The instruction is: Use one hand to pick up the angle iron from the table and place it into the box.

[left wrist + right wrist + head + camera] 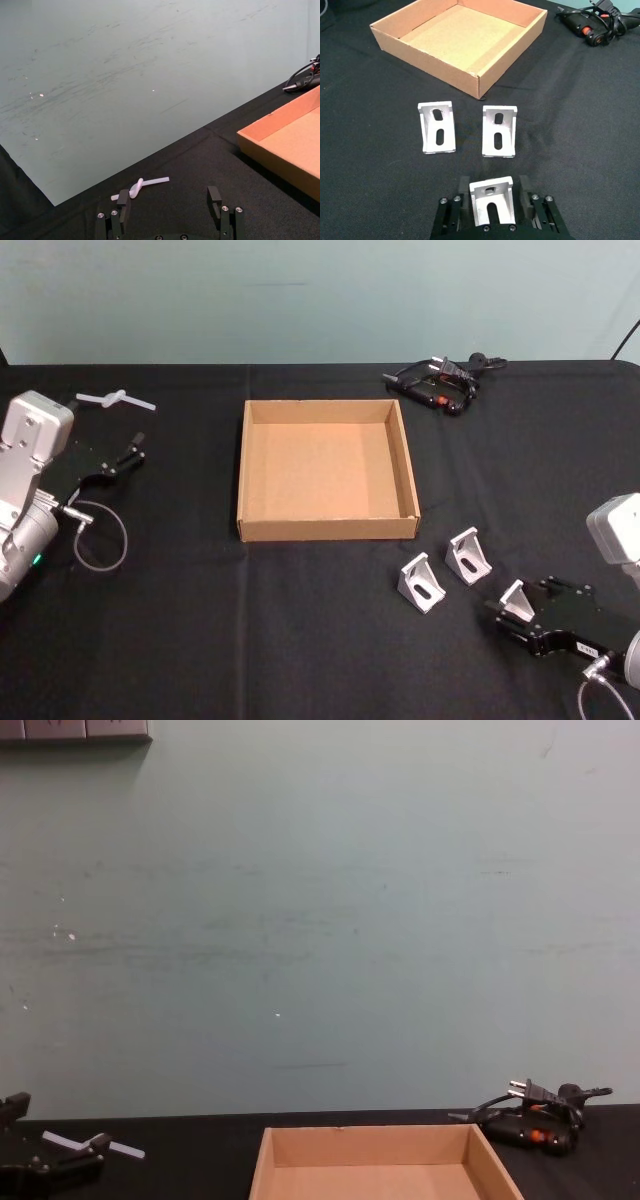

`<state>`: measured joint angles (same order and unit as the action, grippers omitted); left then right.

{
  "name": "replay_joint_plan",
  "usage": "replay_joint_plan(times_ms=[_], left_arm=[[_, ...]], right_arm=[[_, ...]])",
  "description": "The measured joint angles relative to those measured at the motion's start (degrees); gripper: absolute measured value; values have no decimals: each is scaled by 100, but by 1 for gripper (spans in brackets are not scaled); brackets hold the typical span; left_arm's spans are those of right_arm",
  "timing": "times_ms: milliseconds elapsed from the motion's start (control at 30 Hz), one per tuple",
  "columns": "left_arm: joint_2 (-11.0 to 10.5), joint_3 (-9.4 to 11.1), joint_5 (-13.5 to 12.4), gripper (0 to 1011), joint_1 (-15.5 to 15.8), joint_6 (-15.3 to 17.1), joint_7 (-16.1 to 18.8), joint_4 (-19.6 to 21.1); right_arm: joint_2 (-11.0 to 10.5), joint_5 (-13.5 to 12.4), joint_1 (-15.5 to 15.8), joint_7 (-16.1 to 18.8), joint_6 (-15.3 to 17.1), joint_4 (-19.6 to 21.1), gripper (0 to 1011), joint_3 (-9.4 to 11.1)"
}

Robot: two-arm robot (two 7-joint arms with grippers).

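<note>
Three silver angle irons are on the black table [200, 640], right of the box's near corner. Two of them, one angle iron [422, 582] and another [468, 554], stand free on the cloth. The third angle iron [514, 602] [491, 204] sits between the fingers of my right gripper [512, 614] [493, 200], which is closing on its sides, low at the table's near right. The brown cardboard box [328, 472] [470, 40] lies in the middle with nothing in it. My left gripper [130, 455] [169, 200] rests open at the far left, holding nothing.
A black corded tool with an orange button [440, 383] [592, 30] lies behind the box's far right corner. A small white plastic piece [115, 398] [137, 187] lies ahead of the left gripper. A green wall stands behind the table.
</note>
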<state>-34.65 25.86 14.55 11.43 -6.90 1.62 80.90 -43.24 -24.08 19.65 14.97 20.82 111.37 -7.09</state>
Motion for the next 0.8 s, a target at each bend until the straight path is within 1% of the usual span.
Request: replay_joint_plan(times_ms=[100, 167, 233, 467, 600, 800], left_arm=[[0, 0, 0, 1005, 0, 0, 0, 0], [1, 0, 0, 1005, 0, 0, 0, 0], [0, 0, 0, 1005, 0, 0, 0, 0], [0, 0, 0, 1005, 0, 0, 0, 0], [0, 0, 0, 1005, 0, 0, 0, 0], [0, 0, 0, 1005, 0, 0, 0, 0]], right_arm=[[-1, 0, 1, -2, 1, 2, 550, 0], [-2, 0, 2, -4, 2, 4, 476, 0], [-3, 0, 3, -5, 2, 5, 456, 0], [-2, 7, 3, -5, 7, 12, 456, 3], [44, 30, -26, 41, 18, 85, 456, 51], [158, 37, -241, 114, 150, 255, 456, 125]])
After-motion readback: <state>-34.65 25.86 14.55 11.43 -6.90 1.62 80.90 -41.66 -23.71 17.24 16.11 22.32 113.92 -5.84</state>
